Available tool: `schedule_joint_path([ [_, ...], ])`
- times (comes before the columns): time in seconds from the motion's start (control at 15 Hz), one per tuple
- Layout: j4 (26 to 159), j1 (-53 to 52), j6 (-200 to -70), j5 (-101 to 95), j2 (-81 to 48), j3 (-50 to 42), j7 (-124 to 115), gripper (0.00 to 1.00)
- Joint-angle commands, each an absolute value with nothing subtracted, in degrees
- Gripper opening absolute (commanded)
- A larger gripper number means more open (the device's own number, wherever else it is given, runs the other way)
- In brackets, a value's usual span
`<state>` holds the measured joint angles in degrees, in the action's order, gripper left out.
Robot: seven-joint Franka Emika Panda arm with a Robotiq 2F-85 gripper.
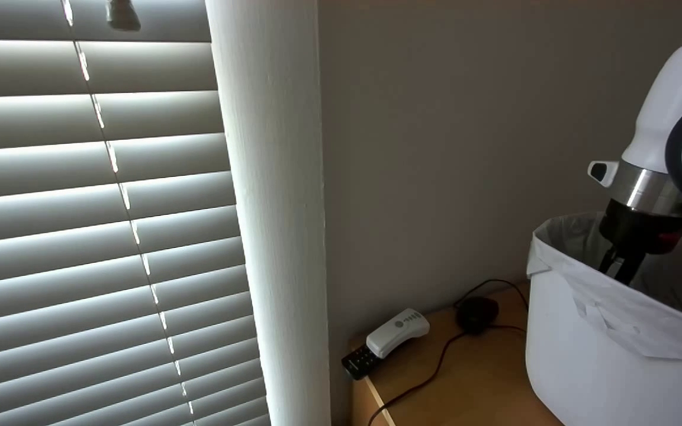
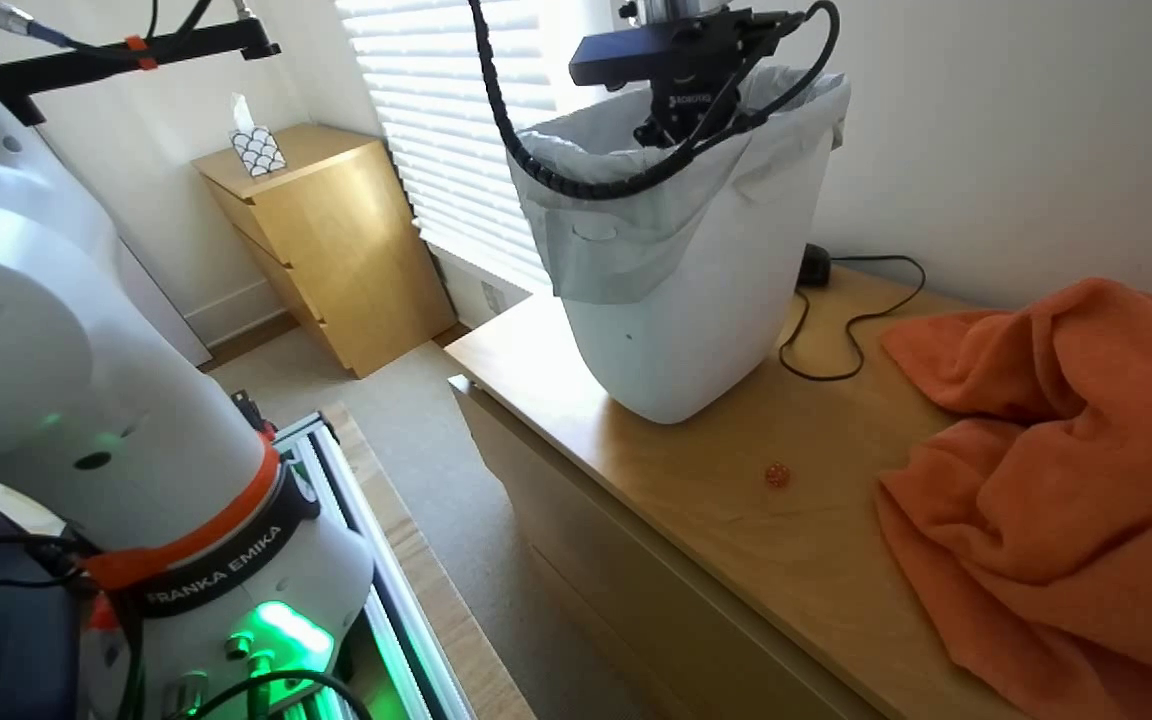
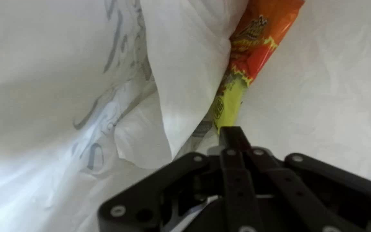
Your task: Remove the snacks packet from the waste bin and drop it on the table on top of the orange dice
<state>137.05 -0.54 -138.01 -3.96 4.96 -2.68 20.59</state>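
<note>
A slim, glossy orange, red and yellow snacks packet (image 3: 256, 42) lies inside the tall, white, round-cornered waste bin (image 2: 706, 330); in the wrist view its creased film carries jagged flame shapes. A smooth white fold of sheeting (image 3: 185, 64) overlaps one of its long edges, and thin, puckered plastic with gray lettering spreads beside it. The black, angular, bolted gripper (image 3: 237, 138) has its fingers drawn together, the tips right at the packet's yellow end; whether they pinch that end I cannot tell.

In both exterior views a whitish, limp plastic liner (image 2: 626, 260) folds over the bin's rim in loose wrinkles, and the gripper reaches down within it. The bin stands on a pale, smooth wooden table (image 2: 676, 490). Near its foot sits the small, roundish, pale-flecked orange dice (image 2: 777, 475), between the bin and a soft orange cloth (image 2: 1056, 520) heaped in thick, rounded folds.

A thin black cord (image 2: 881, 258) loops behind the bin. In an exterior view, a white, moulded handheld device (image 1: 398, 332) lies partly over a black, button-studded remote (image 1: 360, 362) at the table's corner.
</note>
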Motion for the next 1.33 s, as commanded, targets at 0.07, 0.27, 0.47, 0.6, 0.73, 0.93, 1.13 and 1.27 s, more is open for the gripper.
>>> schedule_joint_path([
  [0.07,140.18,-0.2,-139.08,-5.7,9.61,-2.06,18.38,0.0],
  [0.27,140.88,-0.19,-138.48,-5.68,10.7,-2.21,17.85,0.0],
  [0.47,141.08,-0.55,-138.34,-3.81,9.62,-2.74,20.04,0.27],
  [0.6,141.55,-0.73,-139.25,-2.15,7.79,-3.05,21.09,0.42],
  [0.73,141.91,-0.52,-140.62,-1.52,6.31,-3.11,21.57,0.56],
  [0.93,142.25,-0.27,-143.96,-0.81,4.5,-3.26,23.0,0.78],
  [1.13,142.14,-0.11,-146.71,0.57,2.62,-3.32,25.07,0.96],
  [1.27,142.06,0.1,-147.5,1.55,1.74,-3.2,26.26,0.89],
])
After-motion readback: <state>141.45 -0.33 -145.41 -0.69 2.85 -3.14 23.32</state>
